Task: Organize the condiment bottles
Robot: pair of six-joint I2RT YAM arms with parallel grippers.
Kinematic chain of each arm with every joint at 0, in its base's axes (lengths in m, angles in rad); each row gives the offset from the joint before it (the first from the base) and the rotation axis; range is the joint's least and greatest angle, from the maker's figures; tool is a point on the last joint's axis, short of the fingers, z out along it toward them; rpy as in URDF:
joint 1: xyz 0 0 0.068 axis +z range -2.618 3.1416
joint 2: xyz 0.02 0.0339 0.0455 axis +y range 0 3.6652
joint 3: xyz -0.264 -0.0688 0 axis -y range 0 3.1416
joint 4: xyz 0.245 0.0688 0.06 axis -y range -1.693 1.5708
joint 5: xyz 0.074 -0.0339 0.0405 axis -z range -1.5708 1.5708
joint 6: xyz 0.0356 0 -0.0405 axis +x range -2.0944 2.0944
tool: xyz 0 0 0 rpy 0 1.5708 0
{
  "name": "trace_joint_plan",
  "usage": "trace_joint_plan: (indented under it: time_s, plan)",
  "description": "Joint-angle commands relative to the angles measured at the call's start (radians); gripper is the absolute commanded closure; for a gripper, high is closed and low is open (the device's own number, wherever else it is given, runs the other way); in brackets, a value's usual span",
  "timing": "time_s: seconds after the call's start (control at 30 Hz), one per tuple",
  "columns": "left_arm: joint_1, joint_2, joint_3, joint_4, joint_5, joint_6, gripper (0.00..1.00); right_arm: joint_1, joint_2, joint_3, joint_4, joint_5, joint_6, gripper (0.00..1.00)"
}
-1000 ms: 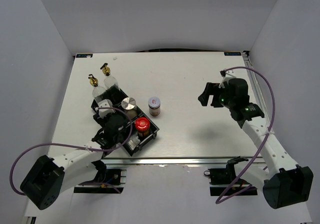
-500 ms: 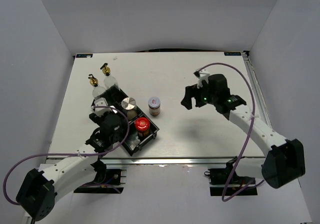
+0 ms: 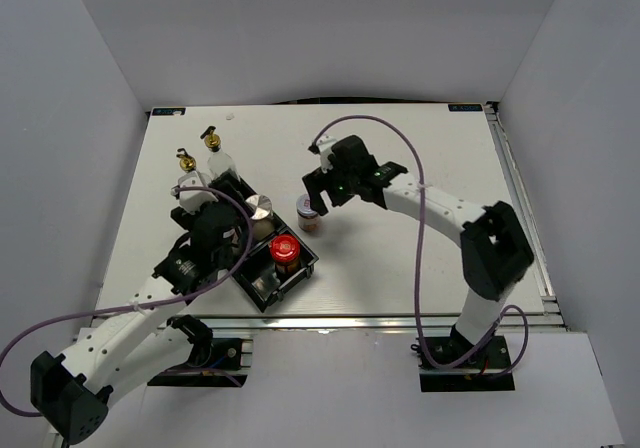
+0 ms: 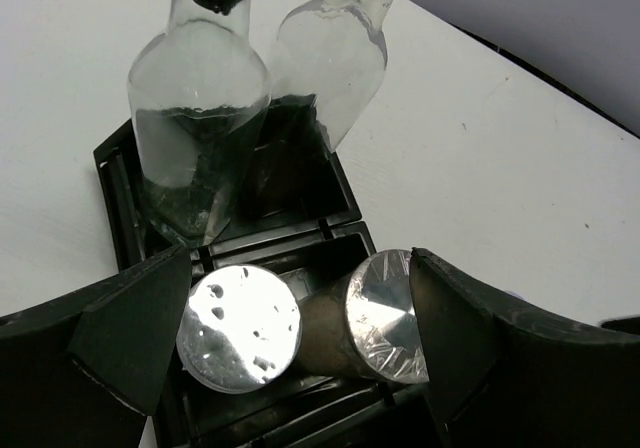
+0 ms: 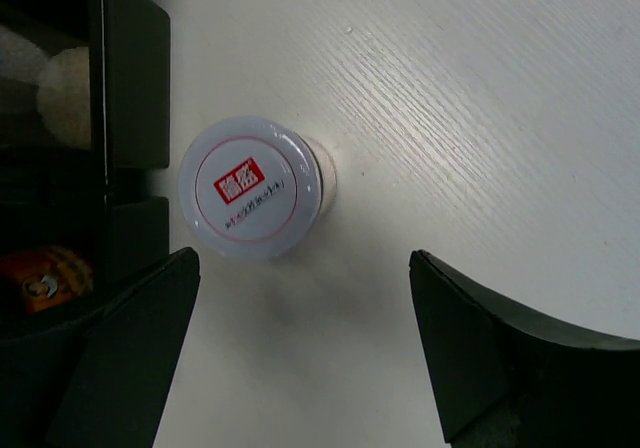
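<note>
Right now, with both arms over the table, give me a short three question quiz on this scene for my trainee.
1. True or false: the right gripper is open, close to the lone jar standing on the table outside the black tray.
2. Multiple choice: the red-lidded jar is A) on the table, B) in the tray, C) lifted in the air.
3. How many silver lids show between the fingers of the left gripper in its wrist view?
Key: 1 true; 2 B; 3 two.
</note>
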Motion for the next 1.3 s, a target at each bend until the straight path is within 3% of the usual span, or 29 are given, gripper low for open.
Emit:
trace_joint_plan:
  time_s: [0.0,0.43,0.63,0.77,1.0,1.13,1.27]
  plan:
    - [0.002,-0.01,0.087,-0.119,-0.03,-0.042,0.02,0.031,0.09,0.125,-0.045,0.04,-0.062,0.1]
    - [0.002,0.01,0.227,-0.045,-0.081,0.039,0.02,0.069,0.308,0.301,-0.11,0.031,-0.057,0.11]
    - [0.002,0.002,0.251,-0.053,-0.11,0.044,0.02,0.092,0.266,0.285,-0.137,0.155,-0.034,0.33]
    - [0.002,0.004,0.247,-0.042,-0.112,0.059,0.02,0.097,0.194,0.275,-0.12,0.16,-0.034,0.7]
    - [0.002,-0.001,0.224,-0.042,-0.115,0.058,0.02,0.111,-0.067,0.259,-0.126,0.119,-0.12,0.8]
    - [0.002,-0.012,0.208,-0.033,-0.092,0.064,0.02,0.144,-0.2,0.259,-0.111,0.002,-0.16,0.82]
    - [0.002,-0.012,0.201,-0.042,-0.107,0.064,0.02,0.238,-0.226,0.379,-0.265,-0.056,-0.215,0.86]
